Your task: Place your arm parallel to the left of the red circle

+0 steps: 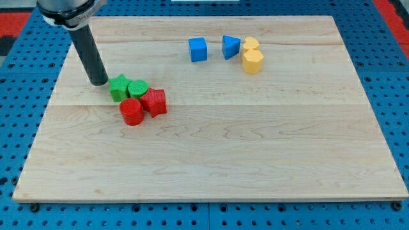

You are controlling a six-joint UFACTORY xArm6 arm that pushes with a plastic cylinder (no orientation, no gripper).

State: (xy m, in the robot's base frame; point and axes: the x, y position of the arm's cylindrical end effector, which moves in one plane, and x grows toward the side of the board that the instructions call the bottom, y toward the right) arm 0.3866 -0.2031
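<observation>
Sitting toward the view's left on the wooden board (211, 160), the red circle (132, 112) is the bottom-left piece of a tight little cluster of four blocks. Just to its right, touching or nearly so, is a red star-ish block (154, 101). Right above the red circle is a green circle (138, 89), and next to that on the left is a green star (118, 87). All four are packed together, pretty much edge to edge.

My tip (98, 82) is down on the board just left of the green star, so close it looks like contact, though I can't say for sure that it's actually touching. That puts the tip up and to the left of the red circle, with the green star sitting between them. So the red circle is below and to the right of the tip, near but clearly apart. The rod (88, 54) leans up toward the view's top-left corner. It's only a plain rod, so there are no jaws to spread or pinch, and it's holding nothing.

Well away at the view's top, there's a blue cube (198, 49), a blue triangle (231, 46), and two yellow blocks (252, 60) snug against each other just right of the triangle.
</observation>
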